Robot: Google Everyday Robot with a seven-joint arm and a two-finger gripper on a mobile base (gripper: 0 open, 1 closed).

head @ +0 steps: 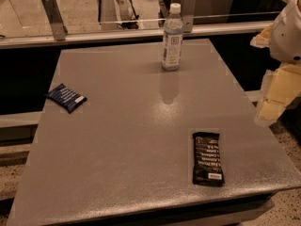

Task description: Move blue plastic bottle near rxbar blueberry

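Note:
The blue plastic bottle (172, 36) stands upright near the far edge of the grey table (127, 135), right of centre, white cap on top. The rxbar blueberry (66, 97), a small dark blue wrapper with white lettering, lies flat near the table's left edge. My gripper (272, 102) hangs beyond the table's right edge, well right of the bottle and lower in the view, touching nothing. It holds nothing that I can see.
A longer black bar wrapper (207, 165) with white text lies near the front right of the table. A glass railing with metal posts (52, 15) runs behind the table's far edge. The white arm (289, 32) fills the upper right corner.

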